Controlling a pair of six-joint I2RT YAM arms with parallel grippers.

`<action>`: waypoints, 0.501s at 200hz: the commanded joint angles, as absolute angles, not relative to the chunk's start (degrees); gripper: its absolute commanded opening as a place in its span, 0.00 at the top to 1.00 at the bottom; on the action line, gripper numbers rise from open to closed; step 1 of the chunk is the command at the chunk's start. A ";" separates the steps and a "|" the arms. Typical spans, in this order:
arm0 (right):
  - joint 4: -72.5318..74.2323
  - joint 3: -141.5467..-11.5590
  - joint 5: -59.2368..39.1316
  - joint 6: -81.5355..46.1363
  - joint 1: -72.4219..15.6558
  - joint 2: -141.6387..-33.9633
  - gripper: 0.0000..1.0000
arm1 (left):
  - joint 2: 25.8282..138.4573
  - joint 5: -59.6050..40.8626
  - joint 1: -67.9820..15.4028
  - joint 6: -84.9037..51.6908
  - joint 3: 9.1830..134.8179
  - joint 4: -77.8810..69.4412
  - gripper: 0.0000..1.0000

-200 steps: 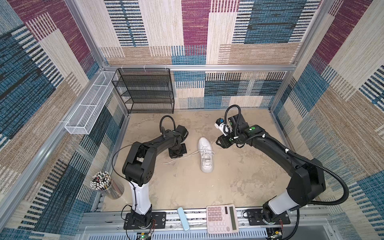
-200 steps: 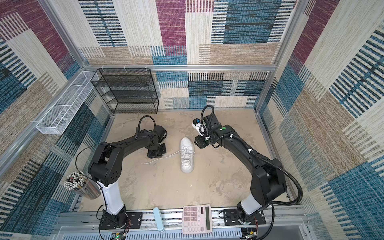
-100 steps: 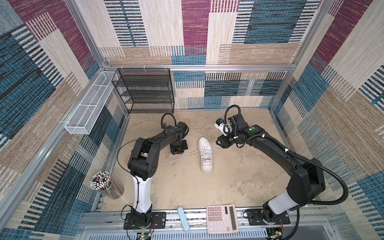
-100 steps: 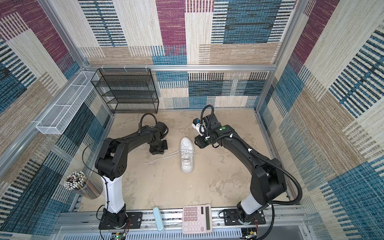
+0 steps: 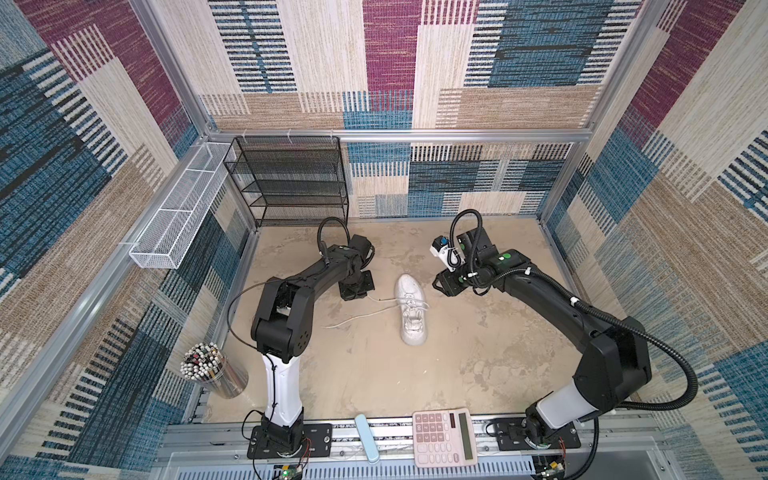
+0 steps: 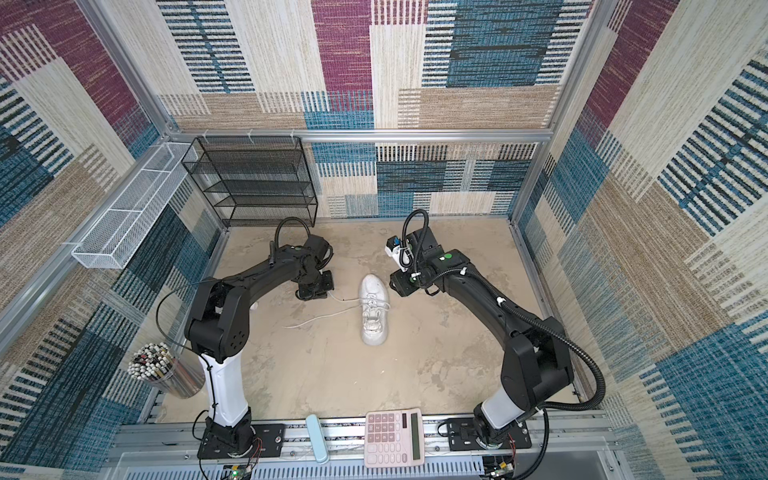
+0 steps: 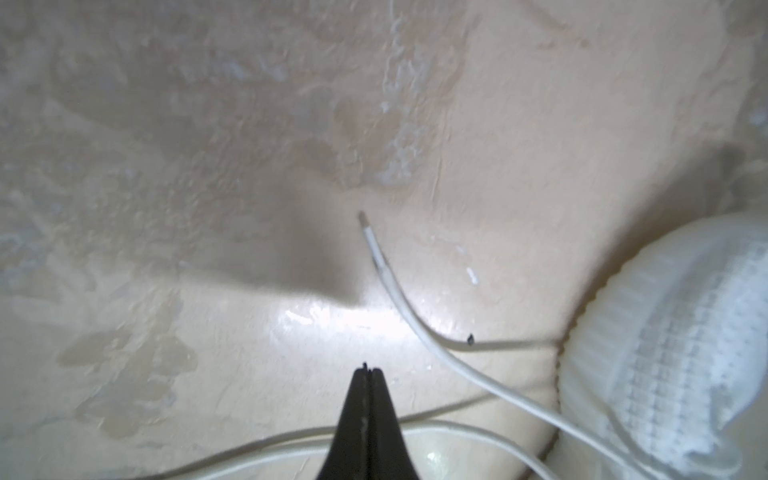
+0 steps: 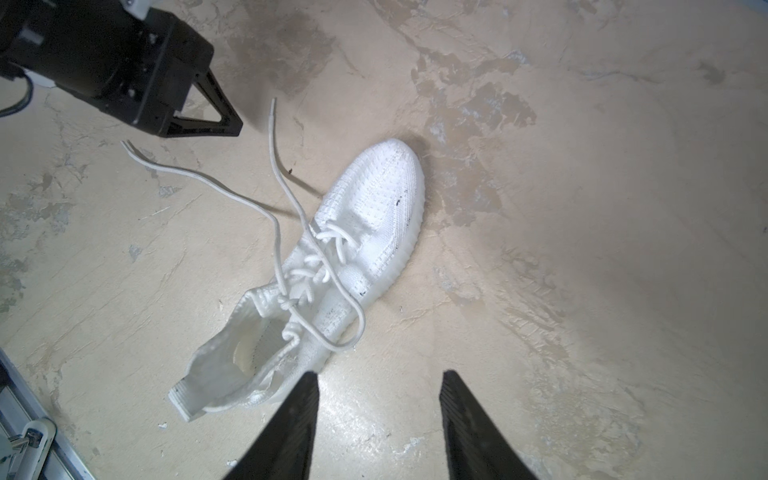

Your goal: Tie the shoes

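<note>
White sneaker (image 5: pixel 411 309) lies between grippers, untied; laces (image 8: pixel 272 137) trail toward left gripper (image 7: pixel 369 370). Left jaws pressed together, apparently clear of lace: spread, straddle lace end (image 7: pixel 368 226), pinch. Right gripper (image 8: pixel 379 376) jaws spread, empty, beside sneaker.

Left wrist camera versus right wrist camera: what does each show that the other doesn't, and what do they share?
Only the left wrist view looks along the left gripper, showing its jaws pressed shut with no lace between their tips. Only the right wrist view shows the open right gripper and the whole sneaker, toe to heel opening. Both show part of the sneaker, its untied laces trailing over the beige table, and the left gripper near a lace end.
</note>
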State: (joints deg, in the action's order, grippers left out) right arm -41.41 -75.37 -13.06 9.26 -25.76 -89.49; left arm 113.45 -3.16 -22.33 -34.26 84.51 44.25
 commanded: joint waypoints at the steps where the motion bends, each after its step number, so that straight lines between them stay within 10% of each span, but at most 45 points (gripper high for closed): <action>1: -40.96 -75.80 -13.29 8.60 -25.75 -89.04 0.49 | 110.46 -2.42 -22.96 -34.26 81.04 43.72 0.94; 100: -41.31 -74.89 -12.72 9.31 -25.66 -87.50 0.49 | 109.70 -1.14 -31.38 -11.43 80.66 41.42 0.58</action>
State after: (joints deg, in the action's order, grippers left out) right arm -41.45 -75.24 -13.02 9.28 -25.74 -87.90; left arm 110.69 -1.87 -31.03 -21.61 81.19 42.22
